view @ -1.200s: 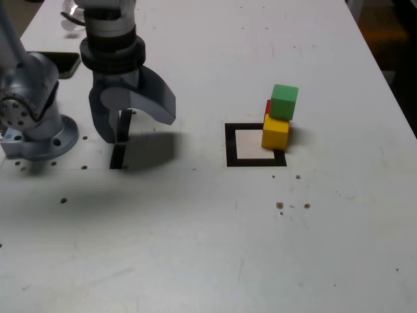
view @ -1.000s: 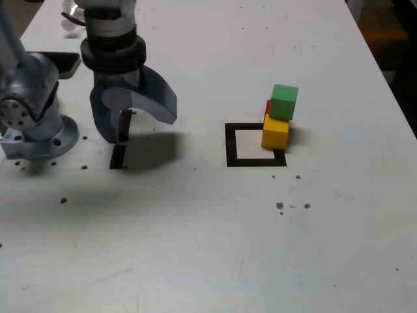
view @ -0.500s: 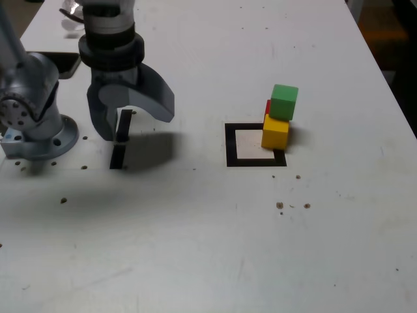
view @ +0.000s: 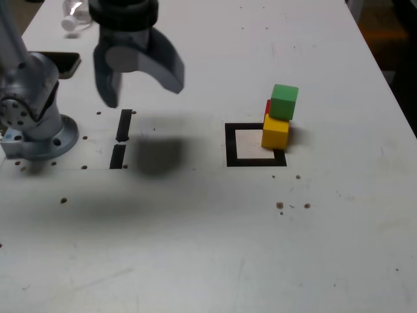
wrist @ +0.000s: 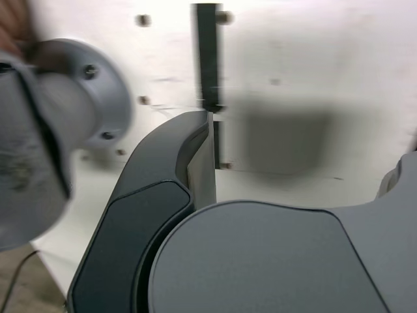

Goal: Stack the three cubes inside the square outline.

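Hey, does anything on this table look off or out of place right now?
Yes. The green cube sits on the yellow cube, which overlaps the square outline's corner rather than its white centre. The red cube is tucked behind them.

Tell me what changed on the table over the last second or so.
The gripper rose off the table above the two black tape strips, jaws open and empty throughout; its shadow spread out. The green cube, yellow cube and red cube stayed stacked at the square outline's far right corner in the exterior view.
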